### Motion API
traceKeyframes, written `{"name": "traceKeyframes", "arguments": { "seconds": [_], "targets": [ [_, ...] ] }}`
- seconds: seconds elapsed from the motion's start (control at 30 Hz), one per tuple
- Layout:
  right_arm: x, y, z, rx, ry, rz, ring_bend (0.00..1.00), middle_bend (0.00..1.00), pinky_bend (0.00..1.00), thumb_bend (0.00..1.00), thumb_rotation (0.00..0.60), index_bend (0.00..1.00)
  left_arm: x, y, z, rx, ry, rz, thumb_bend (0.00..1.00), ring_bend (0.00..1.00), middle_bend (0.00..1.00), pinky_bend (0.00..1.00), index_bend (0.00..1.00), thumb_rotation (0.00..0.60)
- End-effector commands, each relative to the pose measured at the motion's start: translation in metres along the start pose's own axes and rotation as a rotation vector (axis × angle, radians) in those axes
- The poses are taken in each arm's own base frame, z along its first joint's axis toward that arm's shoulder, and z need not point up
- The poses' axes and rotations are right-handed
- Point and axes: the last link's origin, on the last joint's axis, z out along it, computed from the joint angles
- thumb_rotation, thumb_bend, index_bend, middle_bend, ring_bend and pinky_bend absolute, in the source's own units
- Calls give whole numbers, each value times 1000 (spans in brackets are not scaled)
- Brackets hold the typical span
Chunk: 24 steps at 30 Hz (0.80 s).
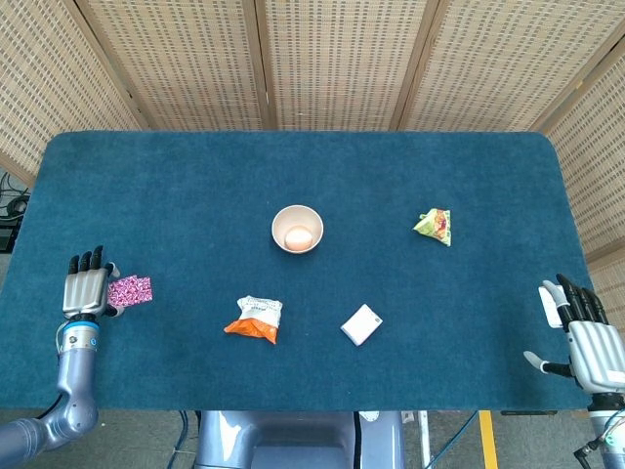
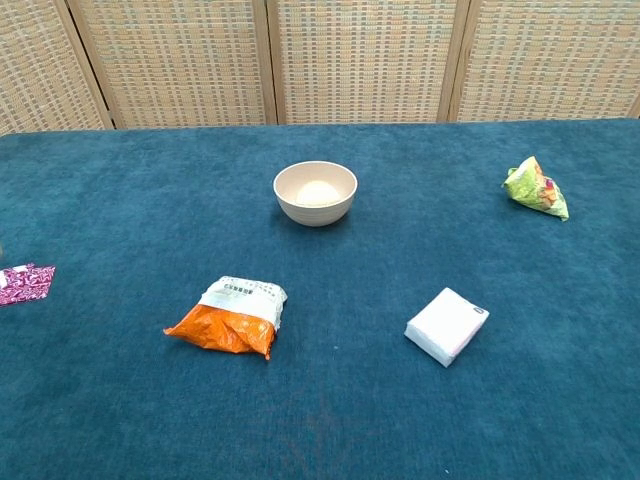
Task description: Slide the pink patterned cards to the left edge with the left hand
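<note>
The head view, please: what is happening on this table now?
The left hand rests beside the pink patterned cards, touching them near the left edge of the blue cloth-covered table. The right hand waits open at the right edge. A beige bowl, an orange snack bag, a white packet and a green pouch lie untouched.

- Table (image 1: pixel 293 166), covered in dark teal cloth, carries all items.
- Pink patterned cards (image 1: pixel 130 290) flat near left edge (only partly in frame in chest view).
- Cream bowl (image 1: pixel 297 229) around centre.
- Orange-and-white snack bag (image 1: pixel 255 319) nearer front edge.
- White packet (image 1: pixel 361 324) right of it, apart.
- Green snack bag (image 1: pixel 434 226) toward right.
</note>
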Motion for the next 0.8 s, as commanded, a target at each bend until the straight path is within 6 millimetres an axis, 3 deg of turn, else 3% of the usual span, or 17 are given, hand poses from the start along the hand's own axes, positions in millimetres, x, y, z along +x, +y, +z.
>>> {"name": "traceKeyframes", "arguments": {
  "seconds": [0.03,0.27,0.4,0.5,0.67,0.8],
  "targets": [
    [0,0,0,0,0,0,0,0,0,53,600,0,1,0,-1,-4,2,-23,55,0,0,0,338,600],
    [-1,0,0,2,-1,-5,0,0,0,53,600,0,21,3,-26,-100,76,-224,65,0,0,0,338,600],
    [-3,-2,0,11,-3,-28,0,0,0,53,600,0,25,-1,-59,-200,133,-257,58,0,0,0,316,600],
    [-5,-4,0,12,-2,-40,0,0,0,53,600,0,22,-8,-77,-241,167,-217,38,0,0,0,239,600],
    [-9,-8,1,28,-1,-71,0,0,0,53,600,0,11,-16,-101,-289,184,-221,21,0,0,0,21,600],
    [-14,-12,1,42,0,-102,0,0,0,53,600,0,6,-24,-112,-311,213,-131,9,0,0,0,0,600]
  ]
}}
